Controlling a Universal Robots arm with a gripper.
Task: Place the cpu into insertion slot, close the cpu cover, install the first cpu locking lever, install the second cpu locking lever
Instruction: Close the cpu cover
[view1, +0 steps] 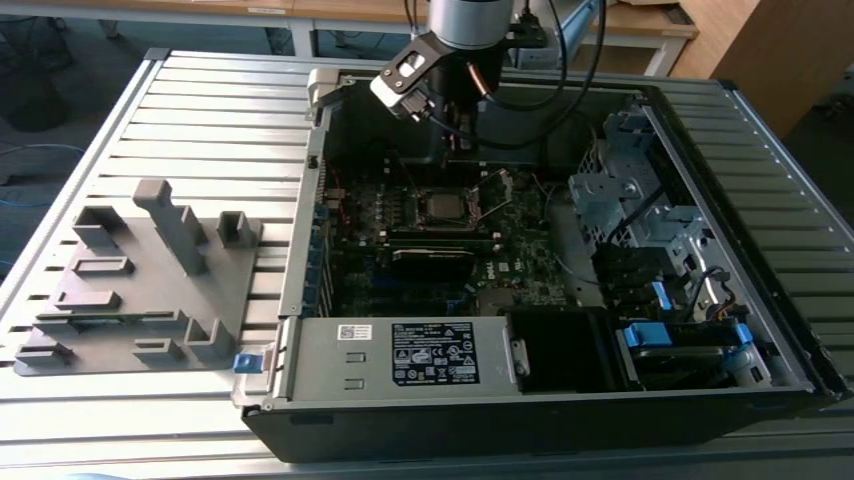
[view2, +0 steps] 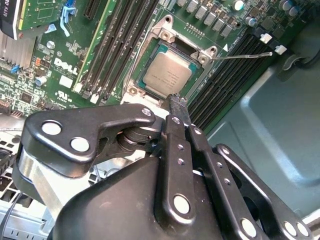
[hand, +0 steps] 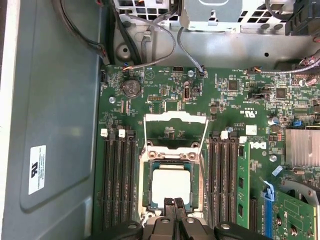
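The small square cpu (hand: 171, 184), with its dull silver-grey metal top, lies flat in the square, silver-rimmed insertion slot (hand: 148, 180). The slot is on the dark green motherboard (hand: 165, 90), towards the far side of the open case in the exterior view. The thin silvery windowed cpu cover (hand: 175, 118) stands open just beside the slot. The black claw (hand: 175, 204) hovers over the chip's edge, pinched narrow and holding nothing. Closing the cover looks like the step in hand. It probably needs a gentle push on the free edge, clear of the chip and the thin wire lever (view2: 245, 55).
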